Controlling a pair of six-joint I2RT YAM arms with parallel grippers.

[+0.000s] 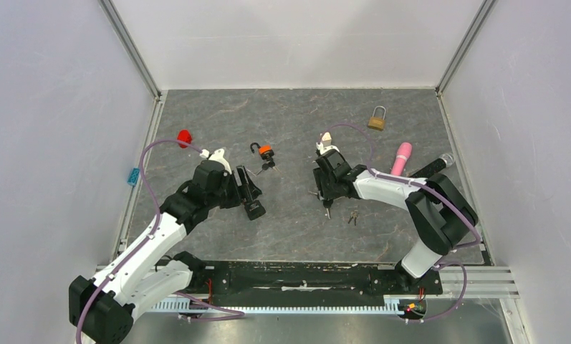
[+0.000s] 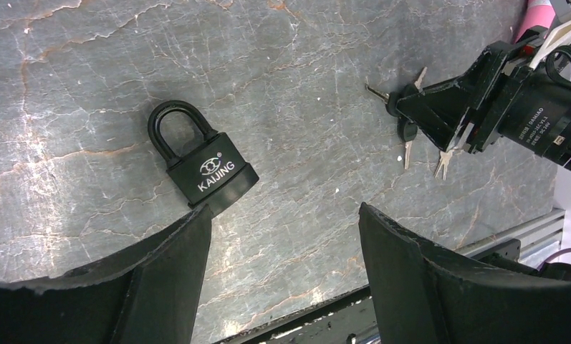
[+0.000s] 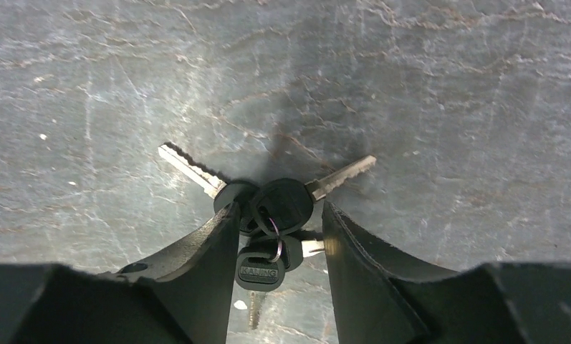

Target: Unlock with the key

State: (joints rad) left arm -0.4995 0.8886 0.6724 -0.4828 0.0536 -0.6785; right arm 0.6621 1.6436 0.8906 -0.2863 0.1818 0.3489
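A black padlock [image 2: 203, 166] marked KAIJING lies flat on the grey stone table, its shackle closed. My left gripper [image 2: 284, 211] hangs open just short of it, with the padlock's corner by the left fingertip and nothing between the fingers. In the top view that gripper [image 1: 252, 192] is left of centre. A bunch of black-headed keys [image 3: 275, 208] on a ring lies on the table further right. My right gripper [image 3: 280, 208] stands low over the bunch with a finger on each side of the key heads, jaws apart. In the top view that gripper [image 1: 324, 195] covers most of the bunch.
An orange padlock [image 1: 266, 152] with its shackle open lies at mid-table, a brass padlock [image 1: 376, 118] at the back right. A pink cylinder [image 1: 401, 158], a red object [image 1: 185, 137] and a small second set of keys [image 1: 352, 217] also lie about. White walls enclose the table.
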